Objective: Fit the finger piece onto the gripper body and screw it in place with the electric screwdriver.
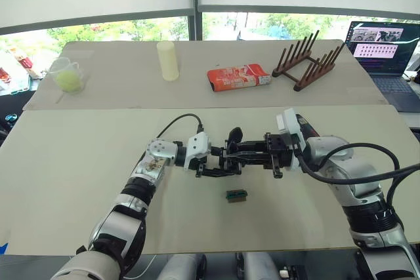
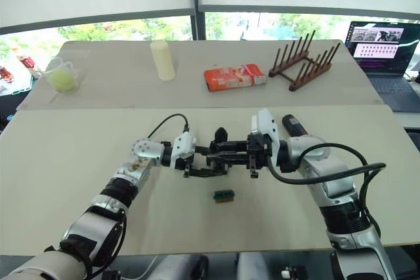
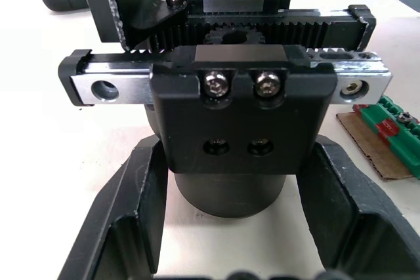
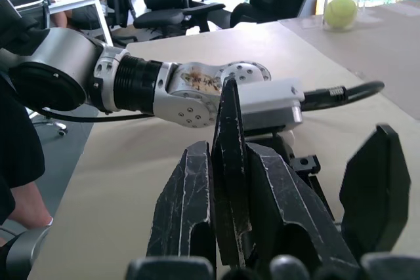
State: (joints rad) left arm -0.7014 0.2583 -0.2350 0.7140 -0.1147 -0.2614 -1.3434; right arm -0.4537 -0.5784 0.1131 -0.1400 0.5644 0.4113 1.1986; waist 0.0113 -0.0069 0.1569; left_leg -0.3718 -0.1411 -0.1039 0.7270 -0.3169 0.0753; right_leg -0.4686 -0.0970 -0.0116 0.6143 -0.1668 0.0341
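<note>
Your gripper body sits on the table, base clamped between the left pincer's two fingers, with its toothed rack, silver rail and two bright screw heads facing that wrist. The finger piece, a thin matte black wedge with a pointed tip, is pinched in the right pincer, which meets the body from the side opposite the left pincer. Judging by this, you are at the fitting step: keep the left grip firm, line the wedge's foot square over the body's empty mounting holes, and seat it flat before letting go. The screwdriver lies just behind the right wrist, not yet picked up. A small green block rests on the table nearer you than both pincers.
</note>
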